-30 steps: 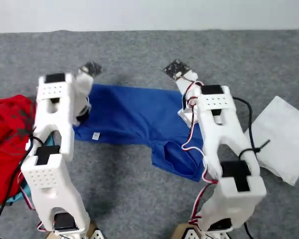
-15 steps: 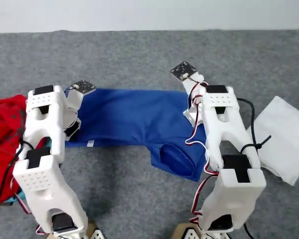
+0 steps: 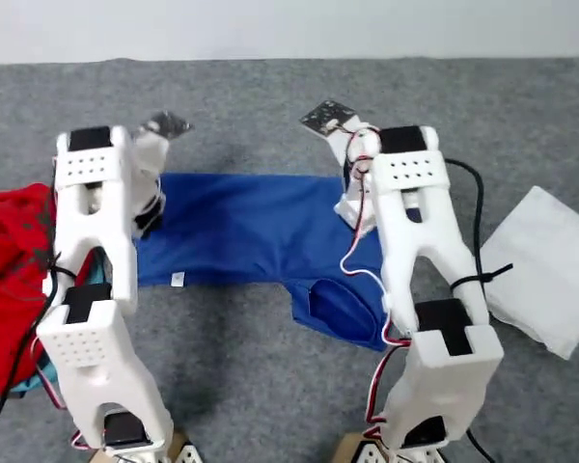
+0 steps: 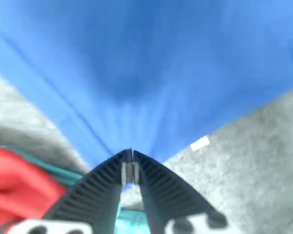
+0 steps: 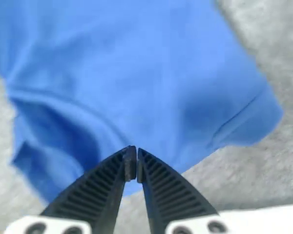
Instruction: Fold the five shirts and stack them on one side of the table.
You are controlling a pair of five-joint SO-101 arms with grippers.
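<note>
Fold of blue shirt [image 3: 261, 227] was under way, it lay flat on the table [image 3: 270, 96] btw. red shirt [image 3: 14, 251] & white folded shirt [image 3: 545, 265], left jaws clenched on its red-shirt end, right jaws on its other end, so next prob. needs both lifting together, cloth kept taut

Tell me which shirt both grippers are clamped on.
The blue shirt spread at centre; the red shirt lies bunched aside, the white shirt folded opposite.
</note>
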